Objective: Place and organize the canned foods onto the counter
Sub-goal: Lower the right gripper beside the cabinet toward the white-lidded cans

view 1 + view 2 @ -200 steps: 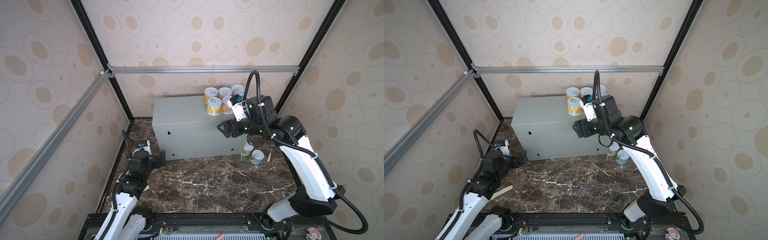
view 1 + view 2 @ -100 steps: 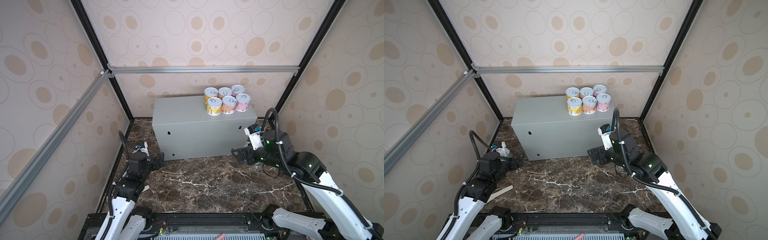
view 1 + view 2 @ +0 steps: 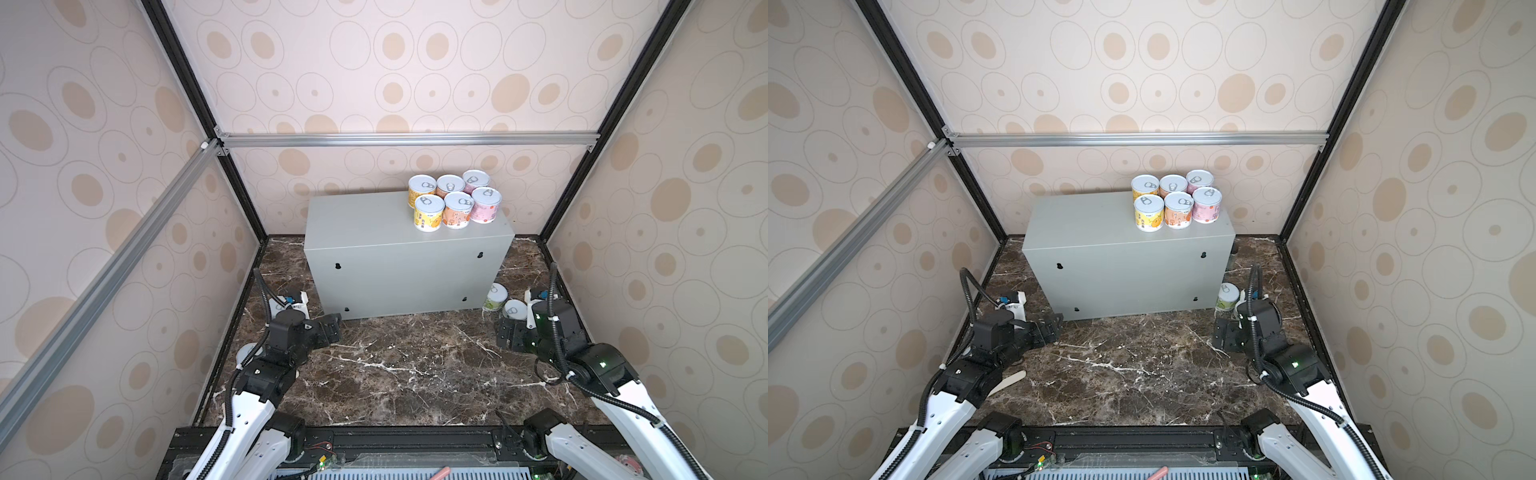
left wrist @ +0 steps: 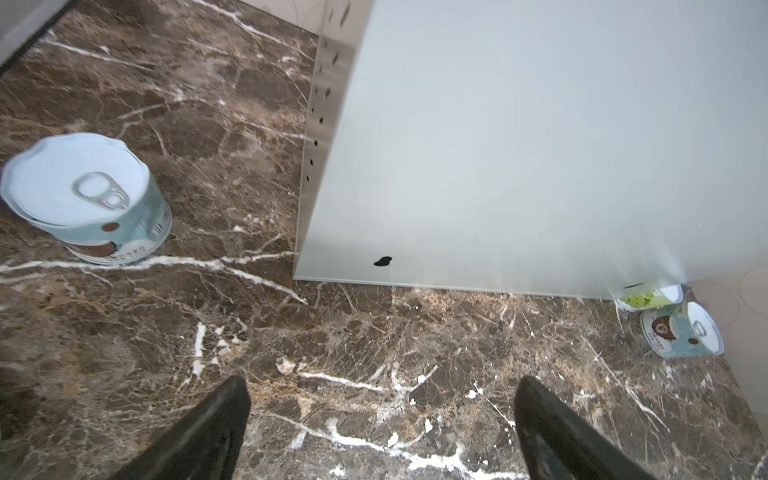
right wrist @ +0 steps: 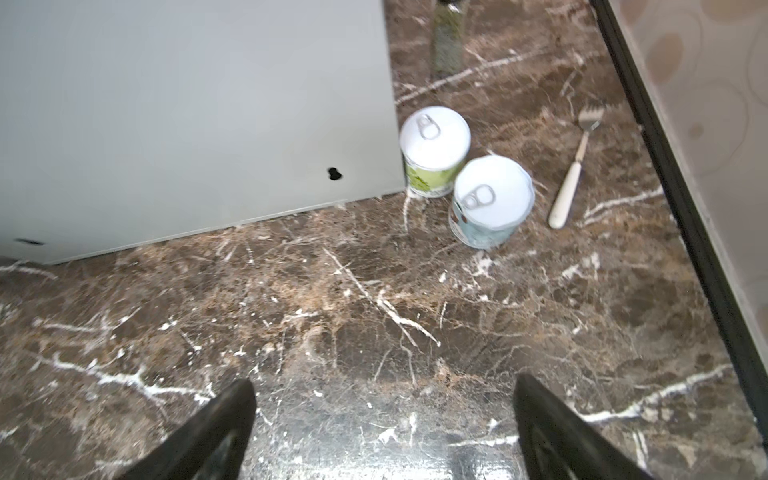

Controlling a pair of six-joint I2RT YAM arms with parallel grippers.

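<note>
Lowest in both top views, the dark brown marble-patterned tabletop (image 3: 415,365) spreads between the arms. The left gripper (image 3: 332,328) at lower left and the right gripper (image 3: 510,336) at lower right hang well above it, each spread wide and holding nothing. Mid-frame stands the pale grey metal box (image 3: 407,270), with a green-labelled tin (image 3: 494,297) and a pale teal tin (image 3: 514,309) just beside its lower right corner. Six silver-lidded tins (image 3: 456,212) cluster on the box's top, far right. Behind rise beige oval-patterned wallpaper (image 3: 374,62), black frame posts (image 3: 582,183) and a silver aluminium rail (image 3: 395,139).
</note>
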